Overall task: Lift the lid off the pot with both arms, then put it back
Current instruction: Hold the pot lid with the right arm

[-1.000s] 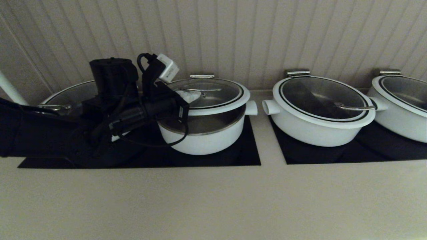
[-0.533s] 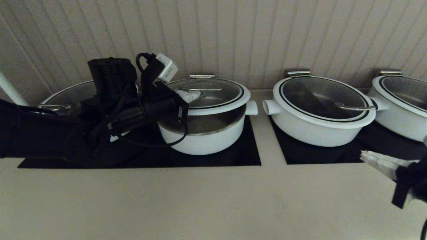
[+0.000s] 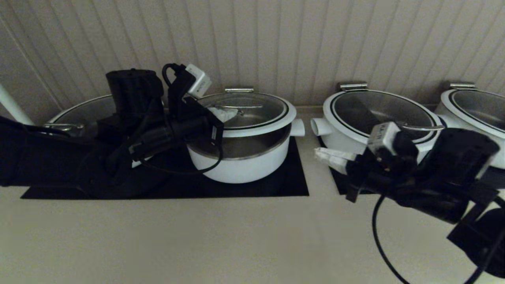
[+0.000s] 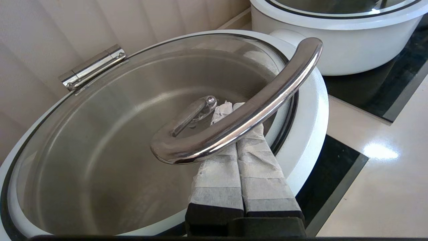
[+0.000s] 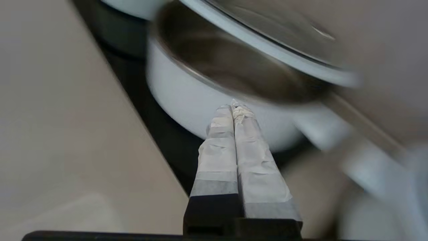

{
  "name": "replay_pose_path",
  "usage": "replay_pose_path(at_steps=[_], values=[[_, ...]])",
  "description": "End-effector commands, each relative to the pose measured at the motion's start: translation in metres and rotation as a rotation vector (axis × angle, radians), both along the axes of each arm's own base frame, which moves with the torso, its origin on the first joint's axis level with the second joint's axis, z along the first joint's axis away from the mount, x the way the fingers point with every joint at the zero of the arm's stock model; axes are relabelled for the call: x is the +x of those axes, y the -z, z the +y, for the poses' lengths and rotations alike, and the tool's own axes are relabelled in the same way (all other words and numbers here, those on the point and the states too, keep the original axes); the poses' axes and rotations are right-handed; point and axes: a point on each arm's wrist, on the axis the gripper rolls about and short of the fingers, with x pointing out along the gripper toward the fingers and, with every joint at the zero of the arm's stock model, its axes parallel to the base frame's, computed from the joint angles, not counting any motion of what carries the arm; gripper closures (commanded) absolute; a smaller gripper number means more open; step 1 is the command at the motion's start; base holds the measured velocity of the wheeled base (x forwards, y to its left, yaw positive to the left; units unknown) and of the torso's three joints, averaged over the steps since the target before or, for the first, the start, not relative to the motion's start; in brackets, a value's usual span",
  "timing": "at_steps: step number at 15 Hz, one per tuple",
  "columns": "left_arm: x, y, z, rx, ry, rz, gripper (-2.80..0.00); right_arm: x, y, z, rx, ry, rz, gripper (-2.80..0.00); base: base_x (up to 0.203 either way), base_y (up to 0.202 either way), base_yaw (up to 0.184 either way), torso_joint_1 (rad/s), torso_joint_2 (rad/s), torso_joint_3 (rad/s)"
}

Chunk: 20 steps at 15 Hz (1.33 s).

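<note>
The pot (image 3: 240,167) stands on a black panel left of centre. Its lid (image 3: 268,125) is tilted, front edge raised off the pot, back edge at a steel hinge (image 3: 238,90). My left gripper (image 3: 230,113) is shut, its taped fingers (image 4: 257,160) slid under the lid's steel bar handle (image 4: 254,110) and bearing it from below. The left wrist view shows the lid's glass (image 4: 110,134). My right gripper (image 3: 321,156) is shut and empty, hovering right of the pot near its side stub (image 3: 296,128). In the right wrist view the right gripper (image 5: 234,107) points at the pot wall (image 5: 180,97), the raised lid (image 5: 267,50) above it.
A wider white pot with a glass lid (image 3: 378,134) stands just behind my right gripper, another (image 3: 473,126) at the far right, and one (image 3: 75,114) behind my left arm. Black panels (image 3: 292,185) lie under the pots. Beige counter (image 3: 236,236) runs along the front.
My right arm has come in from the right edge and moved left, to beside the pot. The left gripper and the raised lid have stayed in place.
</note>
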Motion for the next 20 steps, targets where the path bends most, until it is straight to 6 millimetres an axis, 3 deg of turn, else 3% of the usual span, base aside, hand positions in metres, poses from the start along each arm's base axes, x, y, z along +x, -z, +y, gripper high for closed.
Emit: replay_pose_path(at_steps=[1,5,13,20], values=[[0.001,0.002,0.0,0.0,0.001,0.003,0.0,0.014,0.02,0.029,-0.022,-0.065,0.035,0.0,0.0,0.0,0.0,0.0,0.0,0.0],[0.003,0.004,-0.001,0.002,0.002,0.009,0.0,0.019,0.024,0.031,-0.017,-0.065,0.032,0.0,0.0,0.0,0.0,0.0,0.0,0.0],[0.003,0.004,-0.002,0.001,0.002,0.006,0.0,0.046,0.026,0.043,0.046,0.018,-0.02,0.0,0.0,0.0,0.0,0.0,0.0,0.0],[0.001,-0.001,0.0,-0.004,0.0,-0.007,0.0,0.08,0.019,0.058,0.088,0.055,-0.087,0.0,0.0,0.0,0.0,0.0,0.0,0.0]])
